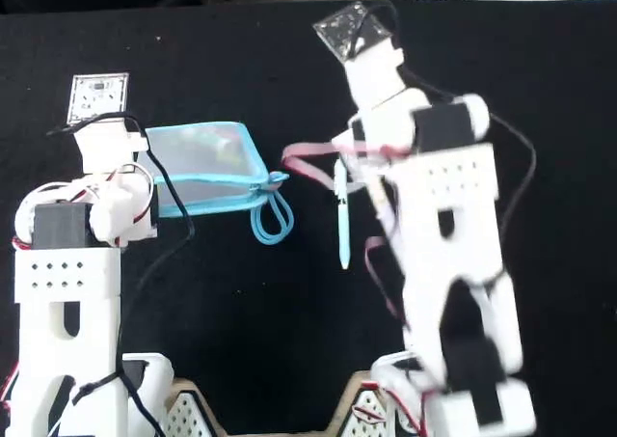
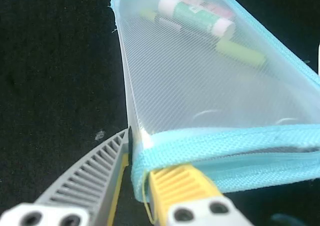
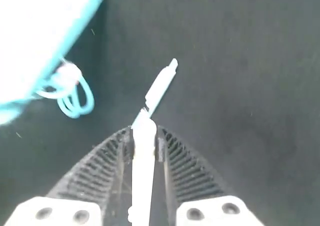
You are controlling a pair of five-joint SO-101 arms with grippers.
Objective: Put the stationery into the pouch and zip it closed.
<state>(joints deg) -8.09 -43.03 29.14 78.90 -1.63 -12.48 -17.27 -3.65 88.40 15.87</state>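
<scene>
A clear mesh pouch (image 1: 207, 167) with turquoise trim is held above the black table, its zipper edge and cord loop (image 1: 273, 217) towards the right arm. Through the mesh I see a glue stick (image 2: 196, 15), a green marker (image 2: 240, 53) and other stationery inside. My left gripper (image 2: 137, 158) is shut on the pouch's corner at the zipper end. My right gripper (image 3: 145, 136) is shut on a white stick-like item, held above the table to the right of the pouch, with a white and light blue pen lying beyond it. The pouch's trim (image 3: 75, 29) shows in the right wrist view.
A small white marker card (image 1: 97, 95) is fixed to the left arm and a silvery tag (image 1: 352, 30) to the right arm. Pink and red cables (image 1: 313, 157) hang off the right arm near the pen. Black cloth covers the table.
</scene>
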